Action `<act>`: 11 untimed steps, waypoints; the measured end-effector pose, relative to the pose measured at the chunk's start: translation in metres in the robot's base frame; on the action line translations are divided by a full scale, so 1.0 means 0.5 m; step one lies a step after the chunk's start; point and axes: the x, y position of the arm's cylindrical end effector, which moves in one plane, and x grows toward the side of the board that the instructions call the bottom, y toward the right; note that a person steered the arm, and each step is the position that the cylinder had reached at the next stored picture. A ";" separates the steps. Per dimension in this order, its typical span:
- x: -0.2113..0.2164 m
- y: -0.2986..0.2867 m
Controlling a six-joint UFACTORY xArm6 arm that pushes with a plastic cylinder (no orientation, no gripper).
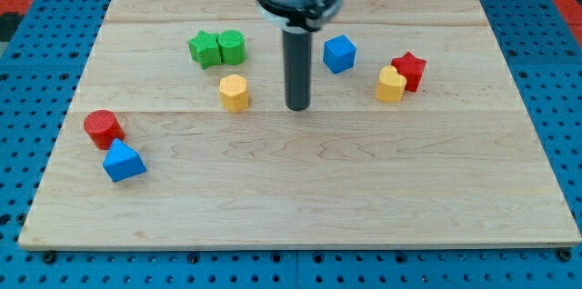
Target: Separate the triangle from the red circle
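Triangle point(123, 161), blue, is lying at the surface's point(300, 207) lower left, touching the red circle point(103, 127) just above it. My tip point(297, 107) is being held mid-surface beside the yellow hexagon point(234, 93), well apart from both, contacting nothing.

My tip point(297, 107) is dark grey, on a pale wood board point(364, 189) with fine grain lines. The circle point(103, 126) is red and the triangle point(123, 161) blue. I also see a blue cube point(338, 54), a red star point(409, 70), two yellow blocks point(234, 93) point(391, 84), two green blocks point(205, 48) point(231, 46), and a blue pegboard point(555, 71) dotted with holes.
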 end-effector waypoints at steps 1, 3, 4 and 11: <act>0.021 0.012; 0.135 0.152; 0.144 0.157; 0.169 0.228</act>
